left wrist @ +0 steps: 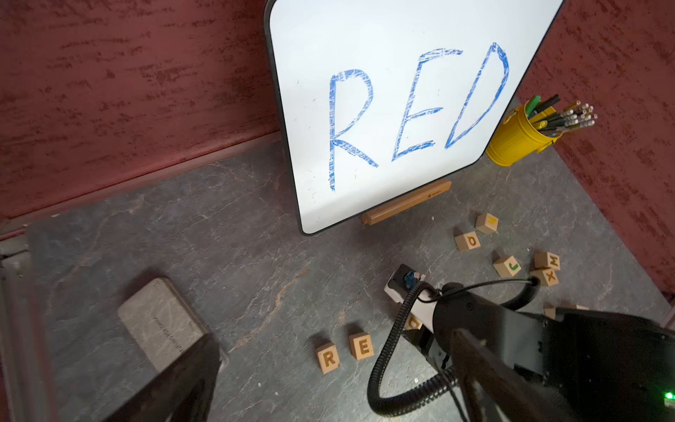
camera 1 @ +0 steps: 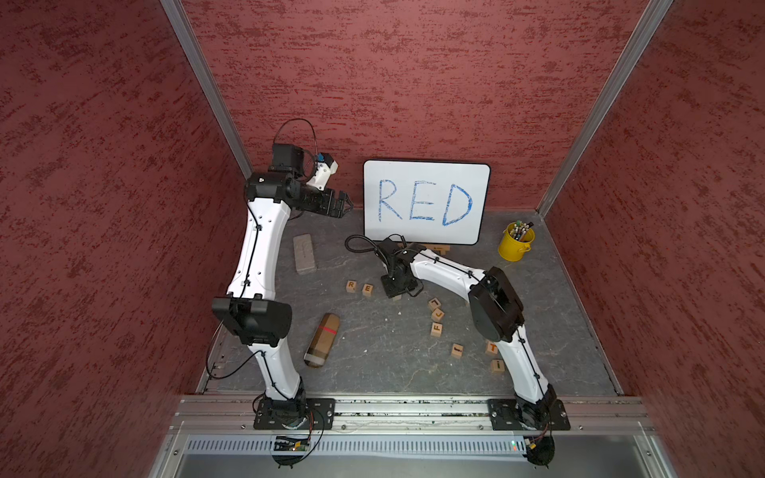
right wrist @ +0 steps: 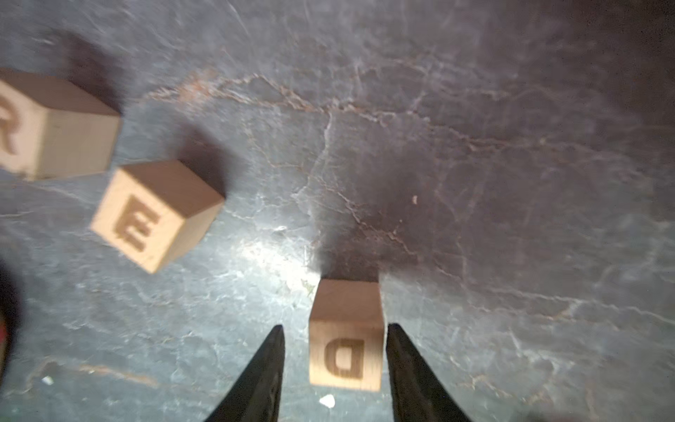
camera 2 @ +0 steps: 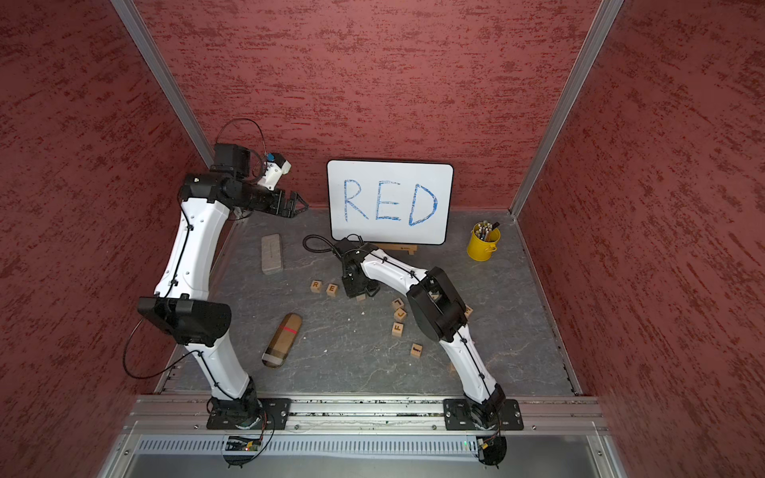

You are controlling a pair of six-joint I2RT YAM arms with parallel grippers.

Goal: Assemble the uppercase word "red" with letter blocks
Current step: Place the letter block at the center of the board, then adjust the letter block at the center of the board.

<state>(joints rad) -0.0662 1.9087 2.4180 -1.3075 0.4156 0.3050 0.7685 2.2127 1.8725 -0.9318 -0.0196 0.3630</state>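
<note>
D (right wrist: 345, 350) is found sitting on the surface (right wrist: 475, 182) right between the fingers of the right gripper (right wrist: 336, 326), letter face up. That gripper is only slightly parted around the block, not clamped on it. In the right wrist view a strip of surface can be seen between one finger (right wrist: 268, 376) and the block, while the opposite finger is touching the block's side or very nearly so; which of the two can't be told. From above, the gripper is pointed straight down, so D is mostly hidden under it in both top views.

E (camera 1: 368, 289) is parked just left of the right gripper, apart from D, and a bit askew. R (camera 1: 351, 285) is placed just beyond E, farther from the gripper. R and E are close together but not touching, both letter-up. The order reads R, E, D, with the E-to-D gap wider than the R-to-E one.

The left gripper (camera 1: 347, 205) is held up off the surface, well away from the blocks and next to the board (camera 1: 426, 198). It's spread wide with nothing in it. A grey eraser (camera 1: 304, 253) is lying below it. Spare blocks (camera 1: 436, 329) are scattered on the right gripper's other side, by its arm, and a yellow cup (camera 1: 513, 250) of pens is set well off past the board.
</note>
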